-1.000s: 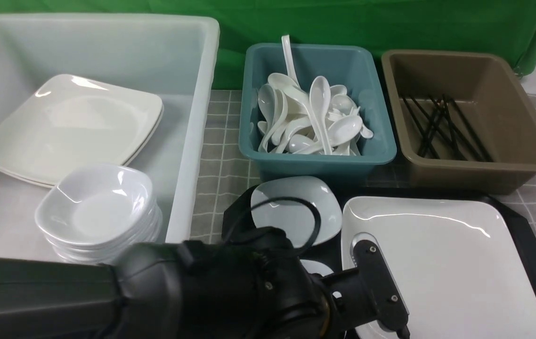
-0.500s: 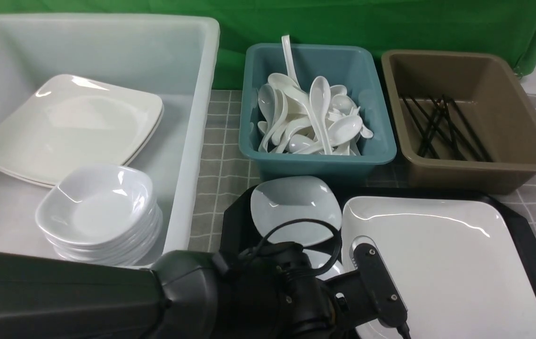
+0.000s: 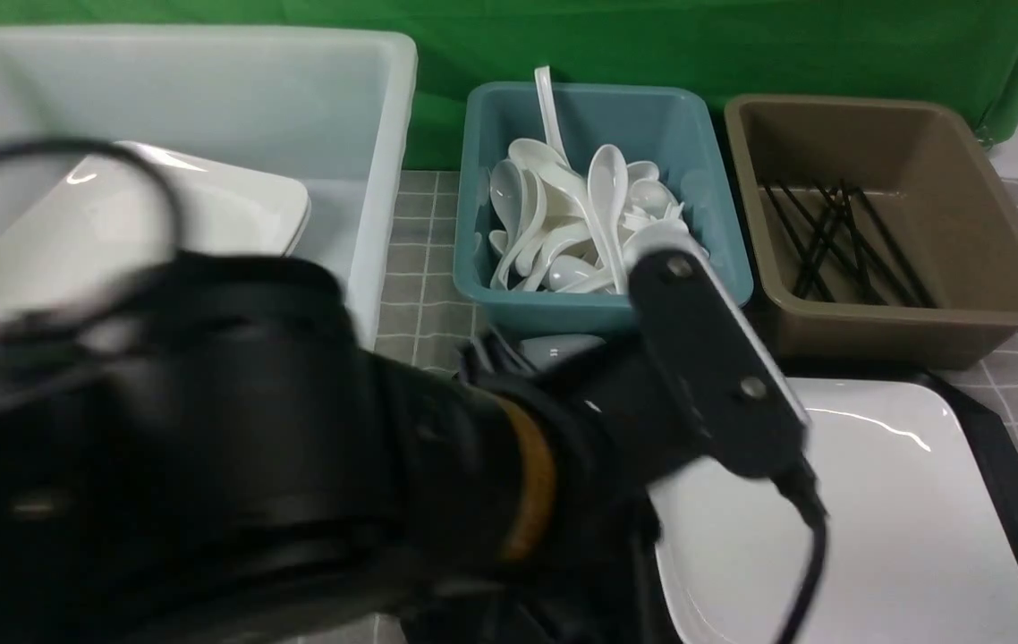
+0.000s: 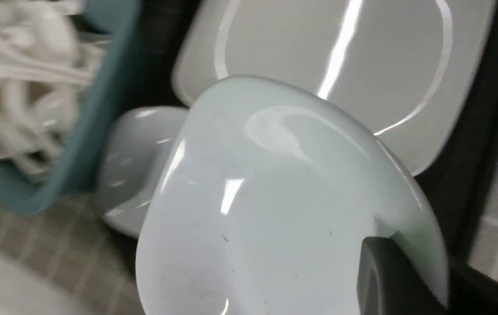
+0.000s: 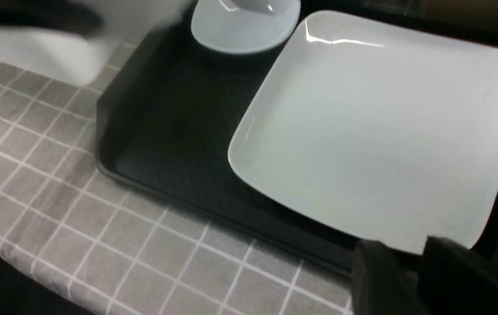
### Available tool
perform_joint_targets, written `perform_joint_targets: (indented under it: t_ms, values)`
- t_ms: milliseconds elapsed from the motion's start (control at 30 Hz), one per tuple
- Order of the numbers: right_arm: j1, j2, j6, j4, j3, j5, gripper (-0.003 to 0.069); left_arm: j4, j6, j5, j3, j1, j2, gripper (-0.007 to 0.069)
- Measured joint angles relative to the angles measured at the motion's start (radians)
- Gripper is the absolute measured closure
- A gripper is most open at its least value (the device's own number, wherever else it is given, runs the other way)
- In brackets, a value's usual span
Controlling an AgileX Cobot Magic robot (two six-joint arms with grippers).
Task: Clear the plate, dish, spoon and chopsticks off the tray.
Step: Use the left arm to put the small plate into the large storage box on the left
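Observation:
My left gripper [image 4: 424, 271] is shut on the rim of a small bluish-white dish [image 4: 266, 210] and holds it tilted in the air above the tray. A second small dish [image 4: 139, 157] [image 3: 558, 349] rests on the black tray [image 5: 166, 144] near the blue tub. The large white plate [image 3: 867, 519] [image 5: 376, 131] lies on the tray's right part. My right gripper [image 5: 411, 267] is partly open in the air, clear of the plate. My left arm [image 3: 294, 447] fills the front view's left half. No spoon or chopsticks show on the tray.
A big white tub [image 3: 205, 80] at the far left holds large plates [image 3: 232, 197]. Behind the tray stand a blue tub [image 3: 697, 116] with several white spoons [image 3: 581, 224] and a brown tub [image 3: 965, 179] with black chopsticks [image 3: 840, 241]. A grey checked cloth [image 3: 419, 295] covers the table.
My left gripper shut on the near small dish and lifted it off the tray. The left arm rose and now hides the dish stack in the white tub. The plate has not moved.

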State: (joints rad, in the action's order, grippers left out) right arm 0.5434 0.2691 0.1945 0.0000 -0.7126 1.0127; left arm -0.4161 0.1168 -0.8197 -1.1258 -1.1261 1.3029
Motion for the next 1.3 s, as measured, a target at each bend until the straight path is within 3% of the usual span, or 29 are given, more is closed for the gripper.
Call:
perform_joint_targets:
  t_ms: [100, 200, 400, 567, 1033, 1200, 1300]
  values:
    - [0.000, 0.000, 0.000, 0.000, 0.000, -0.038, 0.0472, -0.115, 0.022, -0.118, 0.032, 0.078, -0.095, 0.0599]
    - [0.000, 0.000, 0.000, 0.009, 0.000, -0.081, 0.0472, -0.136, -0.020, -0.143, 0.111, 0.210, -0.154, 0.0599]
    - [0.000, 0.000, -0.006, 0.038, 0.000, -0.177, 0.0472, -0.079, -0.270, 0.012, 0.258, 0.501, -0.156, 0.0599]
    - [0.000, 0.000, -0.024, 0.051, 0.000, -0.202, 0.0472, -0.008, -0.406, 0.139, 0.268, 0.627, -0.109, 0.0599]
    - [0.000, 0.000, -0.050, 0.056, 0.000, -0.182, 0.0472, 0.065, -0.552, 0.099, 0.269, 0.664, -0.020, 0.0575]
    - [0.000, 0.000, -0.052, 0.080, 0.000, -0.172, 0.0472, 0.070, -0.541, 0.087, 0.270, 0.677, -0.010, 0.0431]
    - [0.000, 0.000, -0.052, 0.084, 0.000, -0.171, 0.0472, 0.092, -0.497, 0.070, 0.271, 0.677, -0.016, 0.0290]
